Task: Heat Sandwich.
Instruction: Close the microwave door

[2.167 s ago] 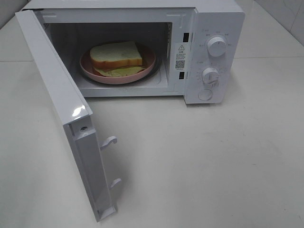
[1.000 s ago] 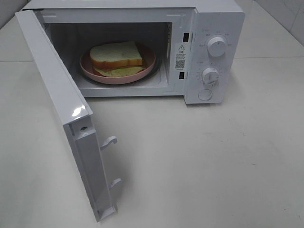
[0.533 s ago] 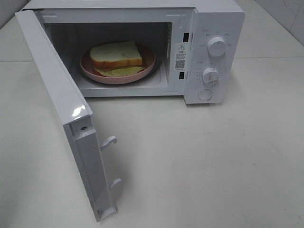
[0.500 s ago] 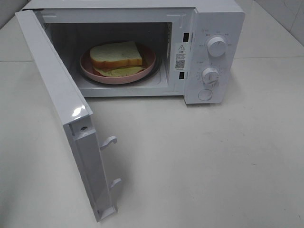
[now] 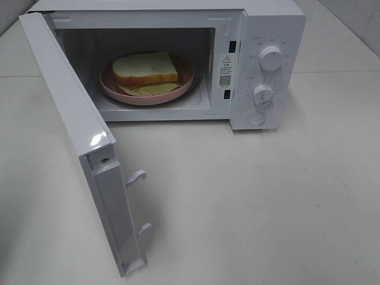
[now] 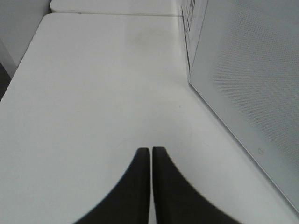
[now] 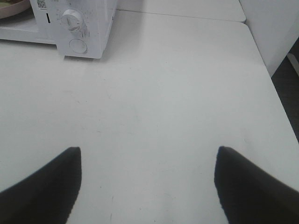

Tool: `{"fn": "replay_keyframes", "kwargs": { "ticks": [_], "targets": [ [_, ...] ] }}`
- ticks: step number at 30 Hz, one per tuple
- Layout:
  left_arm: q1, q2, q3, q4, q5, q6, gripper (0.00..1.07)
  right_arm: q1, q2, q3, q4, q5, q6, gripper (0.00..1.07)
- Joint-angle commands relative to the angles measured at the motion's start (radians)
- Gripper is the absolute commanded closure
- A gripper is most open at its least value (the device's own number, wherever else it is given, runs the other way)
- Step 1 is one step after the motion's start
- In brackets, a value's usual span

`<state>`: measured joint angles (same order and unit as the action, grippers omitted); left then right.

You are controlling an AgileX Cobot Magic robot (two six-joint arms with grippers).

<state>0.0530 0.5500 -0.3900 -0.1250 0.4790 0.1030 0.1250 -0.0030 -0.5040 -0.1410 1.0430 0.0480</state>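
Note:
The sandwich (image 5: 145, 71), thick white bread with a pale yellow-green filling, lies on a round pink plate (image 5: 184, 80) inside the open white microwave (image 5: 270, 35). The microwave door (image 5: 77, 136) swings out to the front left. Neither gripper shows in the exterior high view. My left gripper (image 6: 151, 151) is shut and empty, over the white table beside the door's outer face (image 6: 252, 84). My right gripper (image 7: 148, 161) is open and empty, over the table in front and right of the microwave's control panel (image 7: 74, 23).
The control panel carries two round knobs (image 5: 271, 57) (image 5: 262, 94) and a round button (image 5: 256, 118). Two door latches (image 5: 136, 176) stick out of the door's edge. The white table's (image 7: 187, 93) right edge shows in the right wrist view.

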Motion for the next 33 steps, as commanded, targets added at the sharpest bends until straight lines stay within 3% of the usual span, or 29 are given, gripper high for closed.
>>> {"fn": "replay_keyframes", "kwargs": {
  "ticks": [1, 8, 19, 24, 27, 31, 33],
  "targets": [
    [-0.003, 0.036, 0.060, -0.008, -0.174, 0.003, 1.06, -0.008, -0.025, 0.002, 0.003, -0.009, -0.015, 0.31],
    [-0.003, 0.129, 0.174, -0.008, -0.515, 0.012, 1.06, -0.008, -0.025, 0.002, 0.003, -0.009, -0.015, 0.31],
    [-0.003, 0.331, 0.175, 0.046, -0.832, 0.005, 1.06, -0.008, -0.025, 0.002, 0.003, -0.009, -0.015, 0.31],
    [-0.003, 0.435, 0.175, 0.142, -0.962, -0.061, 1.06, -0.008, -0.025, 0.002, 0.003, -0.009, -0.015, 0.31],
    [-0.003, 0.499, 0.175, 0.242, -1.035, -0.147, 1.06, -0.008, -0.025, 0.002, 0.003, -0.009, -0.015, 0.31],
    [-0.003, 0.541, 0.175, 0.306, -1.076, -0.199, 1.06, -0.008, -0.025, 0.002, 0.003, -0.009, -0.015, 0.31],
    [-0.003, 0.580, 0.175, 0.361, -1.135, -0.260, 1.06, -0.008, -0.025, 0.002, 0.003, -0.009, -0.015, 0.31]
  ]
}}
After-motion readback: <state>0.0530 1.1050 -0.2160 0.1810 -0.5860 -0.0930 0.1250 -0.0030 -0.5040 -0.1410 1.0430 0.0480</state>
